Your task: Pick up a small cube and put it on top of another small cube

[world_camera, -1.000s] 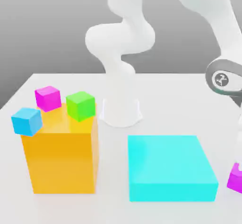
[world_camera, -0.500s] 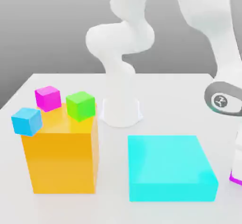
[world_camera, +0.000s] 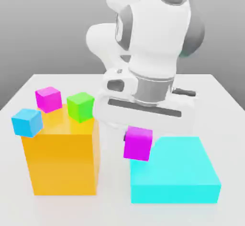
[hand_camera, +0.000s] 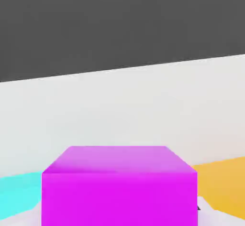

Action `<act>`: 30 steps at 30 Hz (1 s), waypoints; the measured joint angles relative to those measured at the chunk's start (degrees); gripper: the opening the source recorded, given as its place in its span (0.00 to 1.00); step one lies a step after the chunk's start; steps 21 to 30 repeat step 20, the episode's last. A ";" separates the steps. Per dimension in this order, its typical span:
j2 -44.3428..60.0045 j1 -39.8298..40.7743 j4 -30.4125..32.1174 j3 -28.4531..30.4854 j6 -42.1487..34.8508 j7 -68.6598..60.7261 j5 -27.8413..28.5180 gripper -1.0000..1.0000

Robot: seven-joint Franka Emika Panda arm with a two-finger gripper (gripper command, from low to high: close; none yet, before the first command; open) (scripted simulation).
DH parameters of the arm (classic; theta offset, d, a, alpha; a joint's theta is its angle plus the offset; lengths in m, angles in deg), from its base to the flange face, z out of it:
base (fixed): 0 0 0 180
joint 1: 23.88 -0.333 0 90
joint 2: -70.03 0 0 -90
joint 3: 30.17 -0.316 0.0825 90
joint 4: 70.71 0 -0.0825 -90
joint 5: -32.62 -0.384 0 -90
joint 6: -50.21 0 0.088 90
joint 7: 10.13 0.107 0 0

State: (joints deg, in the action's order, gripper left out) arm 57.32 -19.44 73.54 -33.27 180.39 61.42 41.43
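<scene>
Exterior view: carry step under way, claw (world_camera: 138, 133) clamped on the small plain magenta cube (world_camera: 138, 144), airborne.
Next, travel toward the exterior view's left to the matching magenta cube (world_camera: 48, 99), seemingly atop the orange block (world_camera: 62, 160), and align above it.

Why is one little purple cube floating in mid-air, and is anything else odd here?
It isn't floating: the gripper is shut on that magenta cube, carrying it above the table by the cyan block. On the orange block, the blue cube overhangs a corner and looks precarious. Nothing looks spilled or damaged.
</scene>
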 joint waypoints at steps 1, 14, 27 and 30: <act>-2.05 1.64 0.50 1.08 -1.50 2.02 -0.18 0.00; -25.29 23.11 8.85 11.47 -14.82 25.17 -3.11 0.00; -23.48 23.74 13.15 12.01 -8.69 25.49 -2.87 1.00; -23.48 23.74 13.15 12.01 -8.69 25.49 -2.87 1.00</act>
